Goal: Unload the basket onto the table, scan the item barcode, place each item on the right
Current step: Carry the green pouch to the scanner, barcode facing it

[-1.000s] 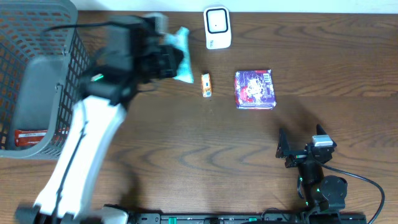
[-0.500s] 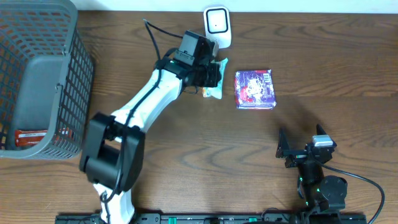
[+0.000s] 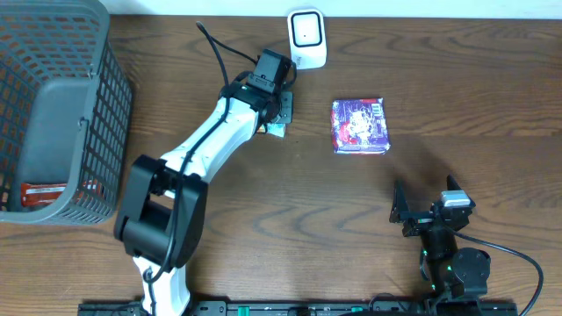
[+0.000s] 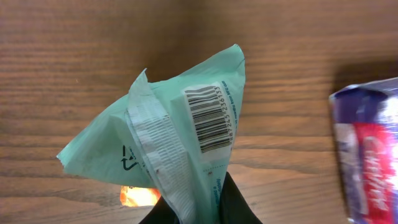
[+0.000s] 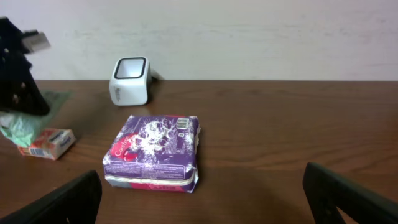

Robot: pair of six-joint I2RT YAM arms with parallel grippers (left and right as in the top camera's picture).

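Pouch (image 4: 180, 143), one, mint green, clenched in left tool (image 3: 281, 107), right tool (image 3: 426, 209) spread wide, one purple pack (image 3: 359, 125), one scanner (image 3: 307, 39)

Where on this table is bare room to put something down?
The widest bare patch of table lies between the left arm, the purple packet and the right gripper. More lies right of the packet. It is crowded by the scanner, where the left gripper holds a green pouch above an orange box.

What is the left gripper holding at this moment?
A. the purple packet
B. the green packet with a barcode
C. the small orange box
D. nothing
B: the left gripper is shut on the green packet, whose barcode faces the wrist camera.
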